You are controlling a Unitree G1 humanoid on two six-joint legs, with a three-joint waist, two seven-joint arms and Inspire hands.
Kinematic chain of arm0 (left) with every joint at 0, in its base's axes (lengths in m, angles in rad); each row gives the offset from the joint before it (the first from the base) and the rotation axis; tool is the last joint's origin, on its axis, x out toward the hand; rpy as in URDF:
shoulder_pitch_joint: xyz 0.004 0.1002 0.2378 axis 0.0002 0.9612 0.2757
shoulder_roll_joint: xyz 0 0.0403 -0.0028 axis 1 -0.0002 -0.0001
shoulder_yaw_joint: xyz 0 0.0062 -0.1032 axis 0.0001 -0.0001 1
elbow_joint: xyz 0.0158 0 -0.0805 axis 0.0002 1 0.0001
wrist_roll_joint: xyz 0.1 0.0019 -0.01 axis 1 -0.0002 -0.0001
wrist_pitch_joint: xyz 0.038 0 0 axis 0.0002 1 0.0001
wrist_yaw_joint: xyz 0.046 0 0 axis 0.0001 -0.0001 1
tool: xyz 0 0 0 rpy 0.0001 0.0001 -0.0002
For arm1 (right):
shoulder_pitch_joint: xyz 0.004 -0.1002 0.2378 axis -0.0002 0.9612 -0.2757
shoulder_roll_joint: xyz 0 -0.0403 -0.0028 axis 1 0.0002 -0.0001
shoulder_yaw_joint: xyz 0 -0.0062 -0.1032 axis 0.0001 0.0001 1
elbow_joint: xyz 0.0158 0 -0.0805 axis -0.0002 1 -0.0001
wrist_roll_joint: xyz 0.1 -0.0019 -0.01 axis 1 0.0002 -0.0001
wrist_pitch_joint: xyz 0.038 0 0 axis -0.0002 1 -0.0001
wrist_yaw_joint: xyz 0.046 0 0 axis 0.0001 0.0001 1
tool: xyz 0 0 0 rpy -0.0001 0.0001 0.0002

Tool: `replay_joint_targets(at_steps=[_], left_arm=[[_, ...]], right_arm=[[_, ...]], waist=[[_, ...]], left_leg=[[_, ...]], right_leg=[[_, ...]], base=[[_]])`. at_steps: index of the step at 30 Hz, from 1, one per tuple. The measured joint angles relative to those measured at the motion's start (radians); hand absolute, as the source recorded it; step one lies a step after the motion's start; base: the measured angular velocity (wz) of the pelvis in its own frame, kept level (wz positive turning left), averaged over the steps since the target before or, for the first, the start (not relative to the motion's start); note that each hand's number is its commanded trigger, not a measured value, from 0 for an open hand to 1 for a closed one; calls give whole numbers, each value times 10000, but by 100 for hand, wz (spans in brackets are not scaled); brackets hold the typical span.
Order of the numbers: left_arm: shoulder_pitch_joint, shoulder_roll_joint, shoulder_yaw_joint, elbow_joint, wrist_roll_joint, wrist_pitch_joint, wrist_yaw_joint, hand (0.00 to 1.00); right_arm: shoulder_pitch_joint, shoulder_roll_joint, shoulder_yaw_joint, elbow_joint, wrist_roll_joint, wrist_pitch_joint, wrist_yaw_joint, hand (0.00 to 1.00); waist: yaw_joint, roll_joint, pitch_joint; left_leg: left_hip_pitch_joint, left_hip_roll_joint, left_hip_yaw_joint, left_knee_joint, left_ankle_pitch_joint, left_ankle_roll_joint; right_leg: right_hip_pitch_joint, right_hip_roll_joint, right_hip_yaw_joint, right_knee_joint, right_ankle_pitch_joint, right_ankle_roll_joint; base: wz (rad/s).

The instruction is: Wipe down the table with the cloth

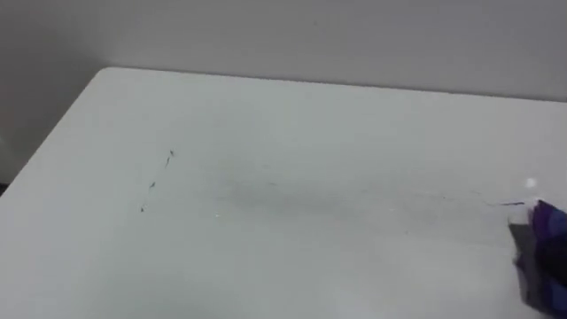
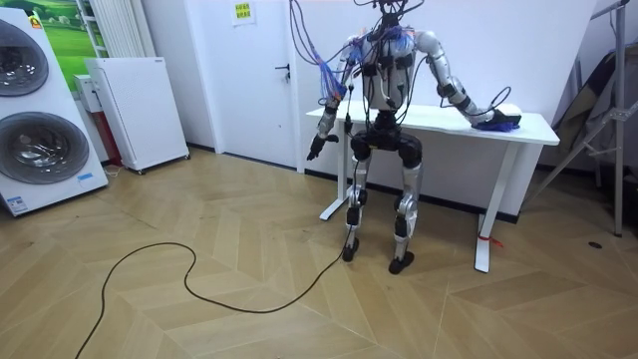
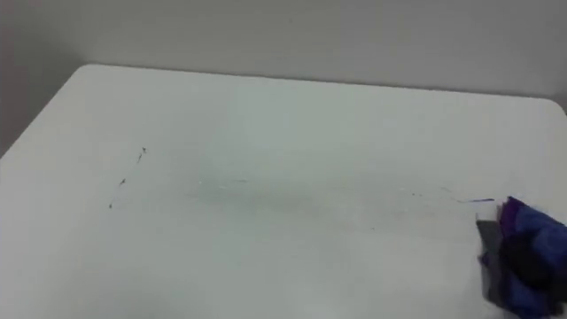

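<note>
The crumpled purple cloth (image 3: 532, 235) sits at the frame's lower right on the flat white table (image 1: 292, 115), under the right hand (image 2: 490, 112), whose grasp I cannot tell. The left hand (image 2: 315, 148) hangs idle, open. A loose hold could drop the cloth off that edge, leaving the small dark specks (image 1: 155, 182) at centre-left unwiped.

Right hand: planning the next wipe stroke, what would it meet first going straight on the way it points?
Likely nothing: the right hand, on the purple cloth, points toward the right end of the table, and the way looks free; depth unclear.
</note>
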Motion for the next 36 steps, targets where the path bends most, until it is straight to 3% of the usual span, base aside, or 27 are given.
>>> replay_joint_targets(at_steps=[3,6,9,11,13,14,16,18,20,23,26,28,30,32,33,34,35,36], left_arm=[[-359,-10,-449,98,-35,40,-190,0],[-311,-19,-639,32,-32,256,-374,0],[184,2,-559,-25,-21,542,-459,0],[395,6,-535,-16,-18,643,-563,0],[579,1,-394,-19,42,615,-583,0],[656,27,-317,-9,66,590,-581,0],[782,276,48,-7,139,480,-531,0],[779,354,306,-41,169,350,-377,0],[746,329,409,-143,371,284,-342,0],[591,316,465,-253,384,168,-307,0],[512,207,222,-305,401,222,-181,0],[199,-33,-240,-188,391,221,-119,0],[-275,-162,-447,296,383,216,-95,0],[-698,-145,-626,574,315,221,-39,0],[-992,-112,-799,757,330,223,138,0],[-1377,-75,-883,813,326,210,190,0],[-1558,-44,-941,810,316,171,268,0],[-1920,15,-1182,833,269,-8,365,0]], right_arm=[[-1476,431,1484,-608,-961,-73,592,100],[-2215,566,1977,-811,-1207,-423,710,100],[-2147,553,1976,-726,-1375,-459,720,100],[-1563,498,1944,-249,-1408,-459,670,100],[-506,485,1254,-19,-856,-1045,284,100],[-315,485,1095,36,-820,-1136,189,100],[590,492,451,330,-737,-1512,-136,100],[1160,436,143,512,-376,-1543,-241,100],[1493,394,-248,750,-234,-1550,-360,100],[1675,285,-581,703,-113,-1516,-354,100],[1370,312,-435,614,-57,-1115,-309,100],[657,381,-267,505,-142,-432,-255,100],[-135,583,257,477,-492,-27,-157,100],[-902,894,1223,325,-848,131,62,100],[-1365,1161,1813,323,-1174,136,230,100],[-1682,1553,2216,327,-1478,131,338,100],[-1756,1736,2395,327,-1615,112,423,100],[-1876,1966,2589,326,-1891,63,548,100]], waist=[[403,59,172],[951,80,144],[1110,21,115],[1056,-1,106],[631,-63,60],[507,-90,53],[164,-270,-98],[49,-399,-173],[26,-416,-182],[-45,-360,-198],[-19,-116,-201],[251,198,-75],[633,367,62],[938,420,135],[1038,458,183],[1189,490,219],[1232,380,221],[1462,159,207]], left_leg=[[-258,2,-367,79,139,-68],[-393,-44,-914,94,243,-93],[-391,-72,-1095,73,262,-84],[-299,-76,-1095,62,264,-81],[-200,-123,-1098,46,269,-73],[-129,-138,-1097,32,269,-72],[219,-173,-968,-161,268,-71],[407,-187,-918,-173,264,-65],[585,-189,-725,-144,222,-8],[494,-216,-633,-125,12,118],[377,-230,-639,295,-135,172],[72,-226,-487,953,-374,276],[-170,-266,-239,1419,-556,388],[-550,-294,-131,1750,-690,556],[-782,-158,-88,1955,-708,571],[-1043,116,183,2147,-687,576],[-1124,228,358,2170,-628,509],[-1285,447,710,2235,-503,351]], right_leg=[[-85,77,-96,-52,8,-45],[10,68,-483,-271,-9,-53],[240,10,-873,-382,-62,31],[413,-5,-953,-394,-63,32],[685,-80,-1019,-399,-85,68],[790,-97,-1042,-421,-99,92],[1236,-117,-1204,-661,-141,161],[1472,-134,-1232,-669,-154,182],[1643,-138,-1136,-768,-137,211],[1560,-185,-1166,-717,-219,341],[1468,-312,-1442,-317,-227,320],[812,-552,-1471,702,-301,251],[48,-813,-1550,1688,-267,160],[-562,-1071,-2167,2190,-72,-117],[-750,-1205,-2478,2344,26,-136],[-1038,-1532,-2496,3180,-60,-15],[-1058,-1804,-2495,3806,-204,-3],[-970,-2424,-2373,4798,-442,26]], base=[[29],[54],[40],[33],[42],[29],[13],[-3],[-17],[-15],[-12],[-49],[-94],[-81],[-20],[14],[76],[81]])
